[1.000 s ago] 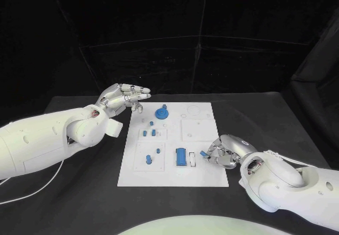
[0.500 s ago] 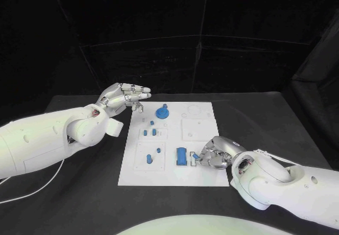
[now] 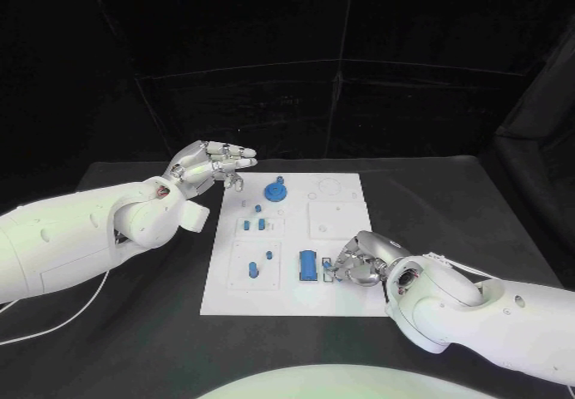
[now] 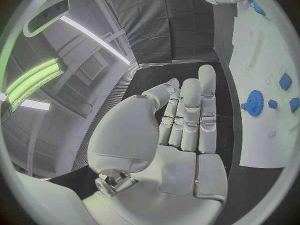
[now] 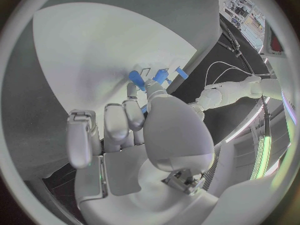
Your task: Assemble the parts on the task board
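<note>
Right hand (image 3: 363, 259) pinching a small blue part (image 3: 328, 265) at the board's (image 3: 336, 218) near right area; left hand (image 3: 213, 163) raised beyond the board's far left corner, fingers loosely apart, holding nothing.

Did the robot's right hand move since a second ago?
Yes. The right hand slid left over the task board, toward the blue block in its slot, carrying a small blue part.
</note>
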{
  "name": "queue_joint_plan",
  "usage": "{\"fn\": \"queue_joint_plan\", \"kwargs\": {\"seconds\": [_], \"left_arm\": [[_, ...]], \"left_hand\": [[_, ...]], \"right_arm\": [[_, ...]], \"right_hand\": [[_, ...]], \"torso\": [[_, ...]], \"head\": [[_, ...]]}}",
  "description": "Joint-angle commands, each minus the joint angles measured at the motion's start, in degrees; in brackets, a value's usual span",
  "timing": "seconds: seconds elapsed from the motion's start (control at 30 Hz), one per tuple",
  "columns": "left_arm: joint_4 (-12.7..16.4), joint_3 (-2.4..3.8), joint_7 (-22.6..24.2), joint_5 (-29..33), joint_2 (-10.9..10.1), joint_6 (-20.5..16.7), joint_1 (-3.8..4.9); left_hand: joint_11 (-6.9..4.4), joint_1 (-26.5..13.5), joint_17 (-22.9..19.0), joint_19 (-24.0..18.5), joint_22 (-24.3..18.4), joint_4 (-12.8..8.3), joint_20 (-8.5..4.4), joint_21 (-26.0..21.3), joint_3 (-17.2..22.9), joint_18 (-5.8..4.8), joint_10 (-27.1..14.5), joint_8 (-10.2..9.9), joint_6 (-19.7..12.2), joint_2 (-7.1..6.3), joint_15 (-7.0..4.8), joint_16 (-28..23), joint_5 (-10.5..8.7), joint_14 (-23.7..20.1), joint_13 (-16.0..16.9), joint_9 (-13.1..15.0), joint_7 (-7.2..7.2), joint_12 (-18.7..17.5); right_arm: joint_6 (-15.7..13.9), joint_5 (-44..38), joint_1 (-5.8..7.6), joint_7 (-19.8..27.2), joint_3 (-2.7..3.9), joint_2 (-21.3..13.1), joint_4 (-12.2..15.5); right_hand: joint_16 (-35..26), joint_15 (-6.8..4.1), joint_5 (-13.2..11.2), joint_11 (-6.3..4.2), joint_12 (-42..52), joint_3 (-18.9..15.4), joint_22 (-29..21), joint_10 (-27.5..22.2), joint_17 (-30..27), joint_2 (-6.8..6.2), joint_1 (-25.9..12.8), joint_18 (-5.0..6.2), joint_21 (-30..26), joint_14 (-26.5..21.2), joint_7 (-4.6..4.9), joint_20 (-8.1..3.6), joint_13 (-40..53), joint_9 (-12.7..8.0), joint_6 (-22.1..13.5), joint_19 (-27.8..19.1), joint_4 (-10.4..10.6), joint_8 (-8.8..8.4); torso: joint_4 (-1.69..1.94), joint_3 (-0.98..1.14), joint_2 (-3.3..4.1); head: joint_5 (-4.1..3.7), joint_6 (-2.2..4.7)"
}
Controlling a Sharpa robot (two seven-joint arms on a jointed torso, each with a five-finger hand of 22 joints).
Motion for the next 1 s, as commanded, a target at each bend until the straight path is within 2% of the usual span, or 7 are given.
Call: {"fn": "queue_joint_plan", "kwargs": {"seconds": [0.03,0.43,0.8,1.0], "left_arm": [[0.2,0.05,0.5,0.2,0.0,0.6,0.08],[0.2,0.05,0.5,0.2,0.0,0.6,0.08],[0.2,0.05,0.5,0.2,0.0,0.6,0.09],[0.2,0.05,0.5,0.2,0.1,0.6,0.09]], "left_hand": [[-0.09,-0.5,-0.1,-0.3,-0.1,0.1,0.1,-0.4,-0.4,0.76,-0.2,0.2,-0.1,-0.1,0.07,-0.1,0.27,-0.4,0.0,0.0,-0.22,0.2],[-0.09,-0.6,-0.1,-0.3,-0.1,0.1,0.11,-0.4,-0.4,0.77,-0.2,0.2,-0.1,-0.13,0.07,-0.1,0.27,-0.4,0.0,0.0,-0.22,0.2],[-0.09,-0.6,-0.1,-0.3,-0.1,0.1,0.11,-0.4,-0.4,0.77,-0.2,0.2,-0.1,-0.13,0.07,-0.1,0.27,-0.4,0.0,0.0,-0.22,0.2],[-0.09,-0.6,-0.1,-0.3,-0.1,0.1,0.11,-0.4,-0.4,0.77,-0.2,0.2,-0.1,-0.13,0.07,-0.1,0.27,-0.4,0.0,0.0,-0.22,0.2]], "right_arm": [[-0.8,0.0,0.08,-1.1,0.03,0.4,-0.3],[-0.2,0.5,0.08,-2.3,0.04,1.9,-0.9],[-0.1,-0.6,0.09,-3.4,0.05,1.9,-1.0],[-0.9,-0.9,0.09,-3.5,0.05,2.1,-1.1]], "right_hand": [[0.2,-0.4,0.6,-0.17,-0.1,-0.1,14.4,0.4,0.1,0.0,-0.9,-1.07,0.3,1.1,-0.04,-0.48,-0.1,0.3,0.7,5.7,0.5,0.37],[0.2,-0.95,0.9,-0.9,0.6,-0.1,14.8,1.0,0.2,0.73,-0.2,-1.22,0.8,1.2,-0.96,-0.95,0.5,1.5,2.2,6.0,0.4,1.27],[0.2,-1.46,1.7,-1.52,1.4,1.9,15.1,1.7,0.2,3.57,1.9,-1.32,1.1,1.2,-1.65,-1.5,1.2,2.7,2.9,6.1,-0.3,1.86],[0.2,-1.51,1.8,-1.54,1.5,2.2,15.1,1.8,0.2,3.92,1.8,-1.32,1.1,1.2,-1.65,-1.55,1.3,2.8,3.0,6.1,-0.3,1.91]], "torso": [[0.03,-0.02,-0.04],[0.02,0.0,0.0],[-0.02,0.03,-0.05],[-0.03,0.02,-0.03]], "head": [[-0.06,-0.01],[-0.04,-0.01],[0.02,-0.1],[-0.04,-0.02]]}}
